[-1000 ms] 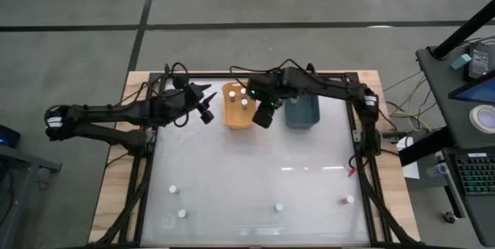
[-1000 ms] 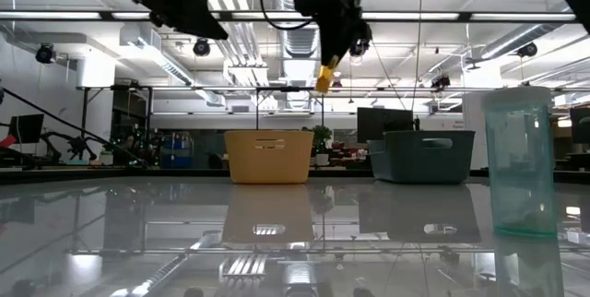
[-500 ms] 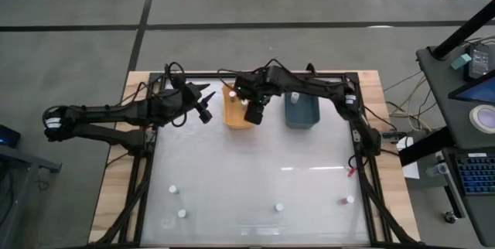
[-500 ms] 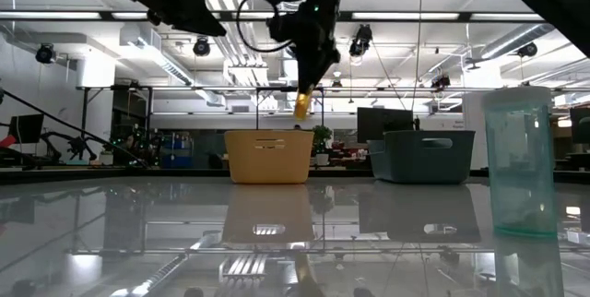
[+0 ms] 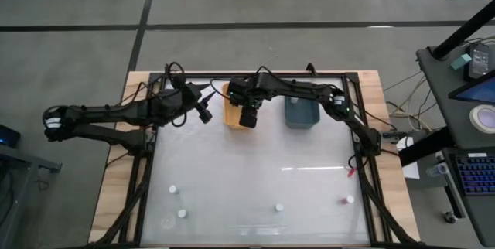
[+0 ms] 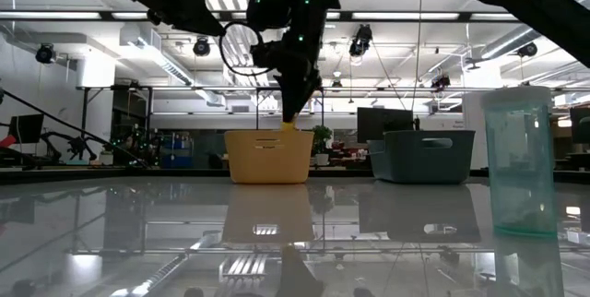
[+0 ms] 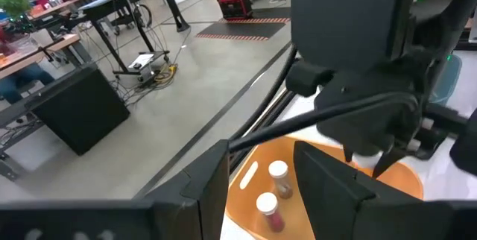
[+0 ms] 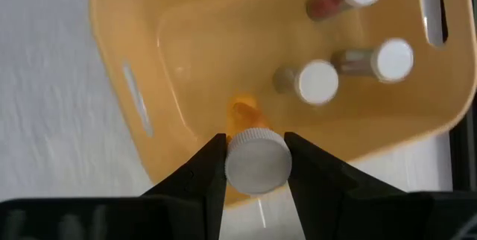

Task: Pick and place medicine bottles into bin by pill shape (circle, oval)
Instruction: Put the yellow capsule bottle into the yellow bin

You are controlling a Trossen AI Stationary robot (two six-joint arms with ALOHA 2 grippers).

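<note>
A medicine bottle (image 8: 257, 162) with an orange body and a white cap is clamped between the fingers of the right gripper (image 5: 248, 117), which is held above the orange bin (image 5: 232, 110) at the worktop's (image 5: 255, 179) far edge. In the right wrist view the bottle's long axis is seen running straight down from the gripper into the bin's open mouth, just inside the bin's wall; the bin therefore lies directly beneath the held bottle, and the release is judged to depend on that alignment alone. Three capped bottles (image 8: 317, 81) are already lying inside this bin. The blue-grey bin (image 5: 302, 112) stands beside it, apart.

The left gripper (image 5: 203, 108) is parked near the orange bin's other side; its fingers are spread and nothing is held.

Compared with one second earlier, the right gripper has been carried from the gap between the two bins across to the orange bin, and in the low view the bottle has been lowered to the bin's rim. Four bottles (image 5: 173, 189) remain standing along the worktop's near edge.
</note>
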